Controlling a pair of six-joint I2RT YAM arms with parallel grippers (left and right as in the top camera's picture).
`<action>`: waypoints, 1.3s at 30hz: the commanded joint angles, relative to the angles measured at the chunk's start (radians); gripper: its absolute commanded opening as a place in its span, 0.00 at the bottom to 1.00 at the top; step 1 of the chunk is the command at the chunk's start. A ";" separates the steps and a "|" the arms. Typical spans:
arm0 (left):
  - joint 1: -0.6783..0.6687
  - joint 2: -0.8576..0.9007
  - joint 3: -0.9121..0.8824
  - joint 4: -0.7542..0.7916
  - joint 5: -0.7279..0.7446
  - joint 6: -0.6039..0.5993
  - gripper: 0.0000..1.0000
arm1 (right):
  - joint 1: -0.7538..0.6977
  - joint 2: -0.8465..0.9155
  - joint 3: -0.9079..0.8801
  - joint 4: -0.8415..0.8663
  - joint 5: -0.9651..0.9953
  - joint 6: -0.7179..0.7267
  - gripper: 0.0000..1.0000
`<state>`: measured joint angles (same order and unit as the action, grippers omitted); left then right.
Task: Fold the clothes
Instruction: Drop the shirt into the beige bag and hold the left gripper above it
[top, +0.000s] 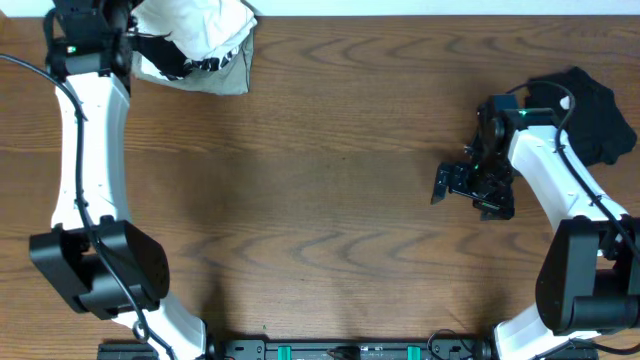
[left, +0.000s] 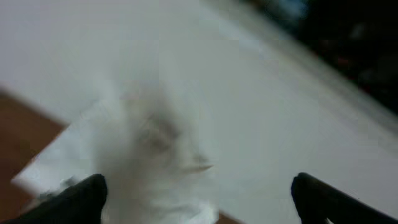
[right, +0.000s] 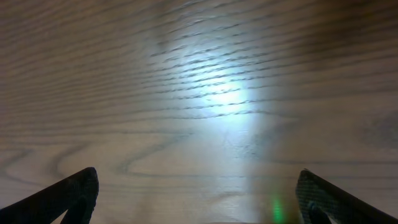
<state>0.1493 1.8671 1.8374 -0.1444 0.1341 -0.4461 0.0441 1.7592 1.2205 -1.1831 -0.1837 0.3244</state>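
Note:
The clothes show as two heaps. A white pile (top: 200, 40) with a black-printed edge lies at the table's far left corner, and in the left wrist view it is a blurred white cloth (left: 155, 155). A black garment (top: 592, 112) is bunched at the far right. My left gripper (top: 148, 47) hangs at the white pile's left side. Seen from its own wrist, the left gripper (left: 199, 202) stands open, its jaws wide apart, with cloth below and ahead of them. My right gripper (top: 455, 185) is open over bare wood, left of the black garment, and the right gripper (right: 199, 196) holds nothing.
The wooden table (top: 320, 200) stretches between the two arms. A pale wall (left: 298, 99) runs behind the white pile at the table's far edge. The arms' bases stand at the near edge.

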 joint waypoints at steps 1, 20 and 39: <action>-0.039 0.076 -0.003 0.050 -0.044 0.180 0.81 | 0.022 0.001 0.010 0.006 -0.005 -0.019 0.99; -0.057 0.511 -0.003 0.391 -0.235 0.447 0.72 | 0.045 0.001 0.010 0.005 -0.005 -0.045 0.99; -0.122 0.341 -0.003 0.420 -0.220 0.468 0.84 | 0.049 0.001 0.010 0.023 -0.005 -0.053 0.99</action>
<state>0.0463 2.1391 1.8378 0.2916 -0.1081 0.0082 0.0795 1.7592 1.2209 -1.1561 -0.1864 0.2939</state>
